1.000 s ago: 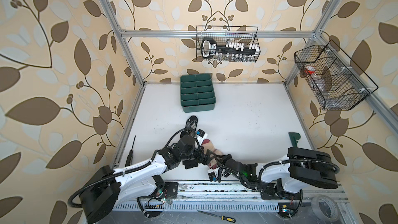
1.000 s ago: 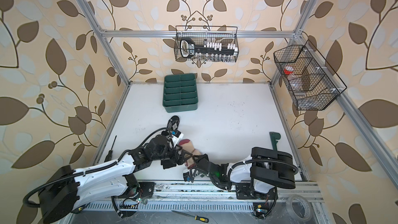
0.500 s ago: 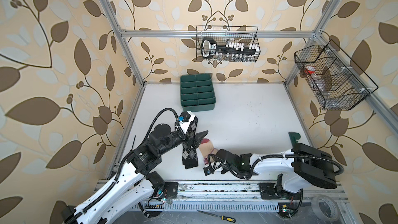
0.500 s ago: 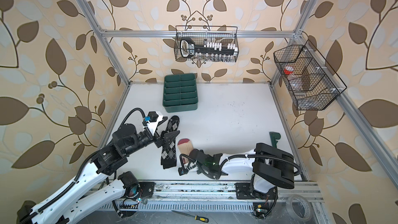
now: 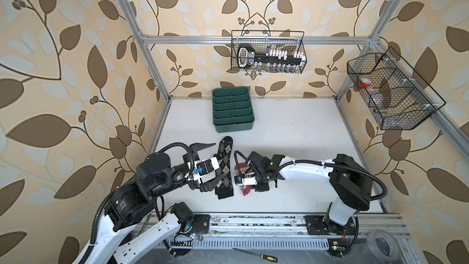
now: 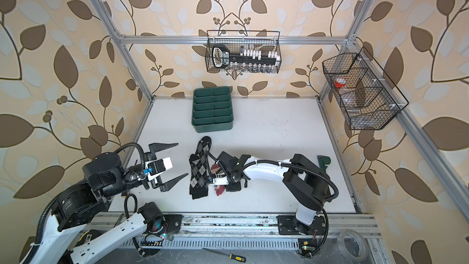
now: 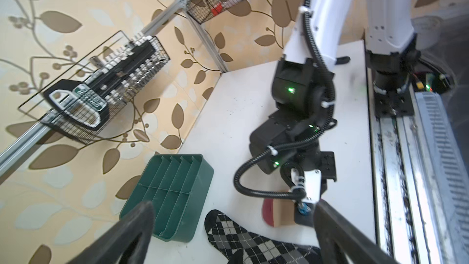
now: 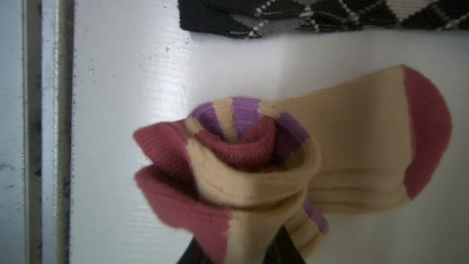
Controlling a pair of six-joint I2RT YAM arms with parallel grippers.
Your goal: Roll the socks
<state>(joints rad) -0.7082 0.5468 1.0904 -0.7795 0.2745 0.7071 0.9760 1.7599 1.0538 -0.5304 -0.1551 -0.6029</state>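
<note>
Though case lettering (image 5: 249,58) illegible, beige sock (image 8: 355,148) seemingly in right jaws

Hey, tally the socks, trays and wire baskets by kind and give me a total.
Socks: 2, the argyle sock and the beige sock
Trays: 1, the green tray
Wire baskets: 2, the back basket and the side basket
Total: 5

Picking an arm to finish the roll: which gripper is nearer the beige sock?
Right. The right gripper pinches the beige sock at its rolled end. The left gripper hangs open on the far side of the argyle sock, clear of the beige one.
</note>
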